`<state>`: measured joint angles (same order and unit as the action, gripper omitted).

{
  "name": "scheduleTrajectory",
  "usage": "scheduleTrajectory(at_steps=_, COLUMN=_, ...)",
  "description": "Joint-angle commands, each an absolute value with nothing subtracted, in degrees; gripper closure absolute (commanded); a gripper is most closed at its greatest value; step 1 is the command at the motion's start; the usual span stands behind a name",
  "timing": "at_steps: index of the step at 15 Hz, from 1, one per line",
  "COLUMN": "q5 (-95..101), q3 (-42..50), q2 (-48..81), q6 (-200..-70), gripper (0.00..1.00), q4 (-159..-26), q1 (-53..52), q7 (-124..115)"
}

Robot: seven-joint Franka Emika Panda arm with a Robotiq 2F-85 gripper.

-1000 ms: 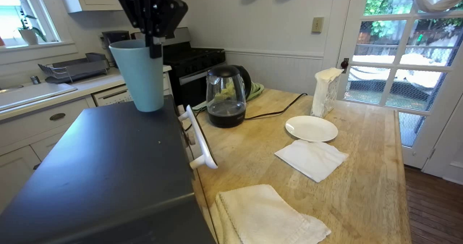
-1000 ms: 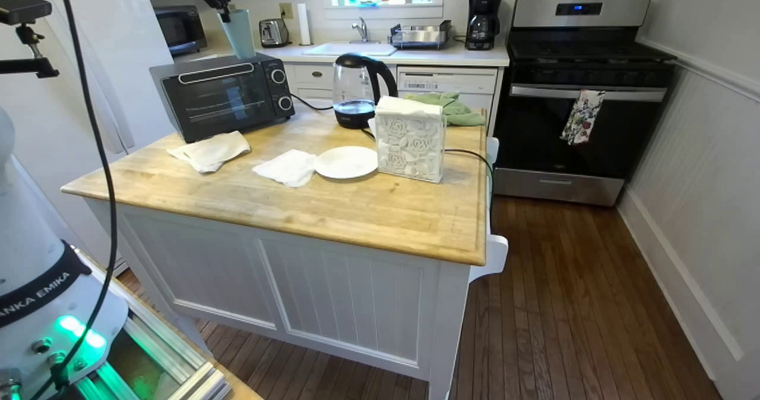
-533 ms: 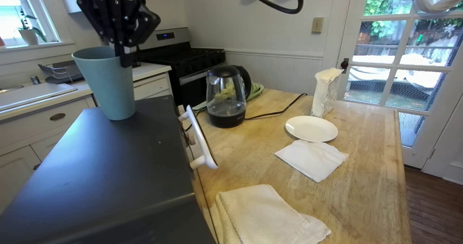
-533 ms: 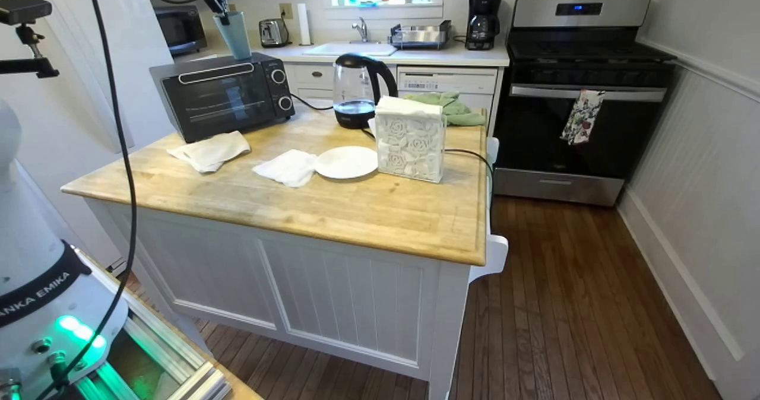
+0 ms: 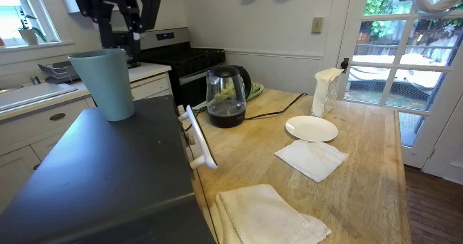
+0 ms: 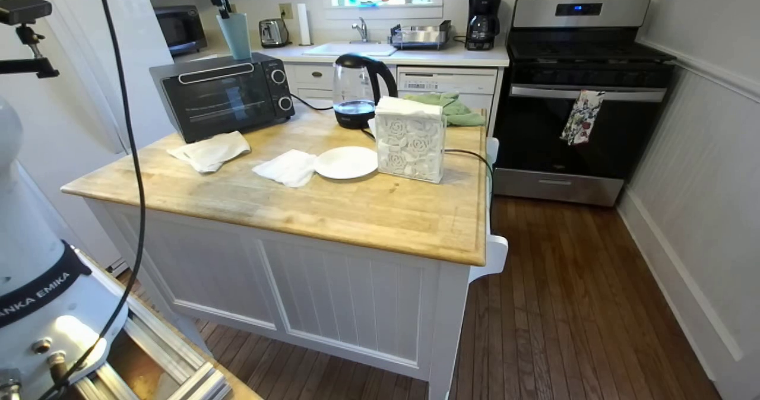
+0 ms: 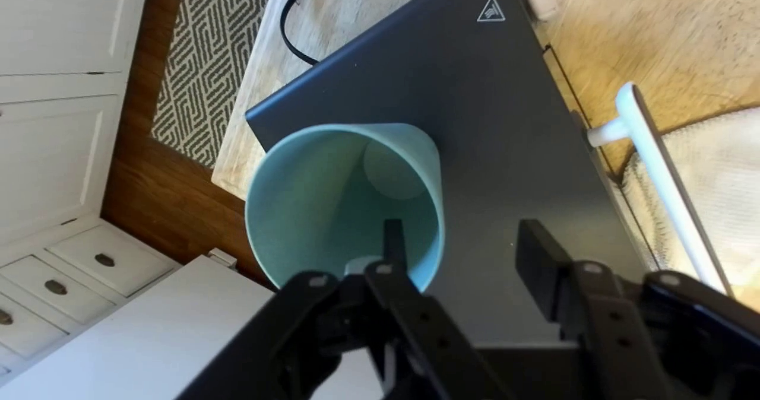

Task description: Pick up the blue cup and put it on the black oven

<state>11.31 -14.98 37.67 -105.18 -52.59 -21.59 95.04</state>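
My pincer (image 7: 462, 234) is spread; the cup (image 5: 105, 86) stands on the oven (image 5: 119, 175). I judge this is the release; next I must rise straight up.

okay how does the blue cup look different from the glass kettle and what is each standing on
The blue cup is solid pale blue; the glass kettle is see-through above a black base. The blue cup is open at the top with no handle; the glass kettle has a black lid and a black handle. The blue cup stands on the black oven; the glass kettle stands on the wooden tabletop. Both stand base down.
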Motion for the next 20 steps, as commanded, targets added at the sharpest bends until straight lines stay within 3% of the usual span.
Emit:
scheduleTrajectory(at_steps=1, q5=10.88, q3=-15.09, q2=36.43, q6=-99.67, gripper=0.16, q4=-49.23, q1=-21.81, q7=94.65)
scheduleTrajectory(at_steps=3, q5=10.59, q3=-15.05, q2=32.38, q6=-98.55, gripper=0.02, q4=-52.31, q1=-21.23, q7=92.99)
scheduleTrajectory(at_steps=4, q5=10.49, q3=-14.71, q2=30.56, q6=-97.17, gripper=0.0, q4=-53.93, q1=-20.99, q7=90.87)
scheduleTrajectory(at_steps=20, q5=0.8, q3=-12.52, q2=1.03, q6=-98.35, gripper=0.0, q4=-94.75, q1=-14.05, q7=47.23)
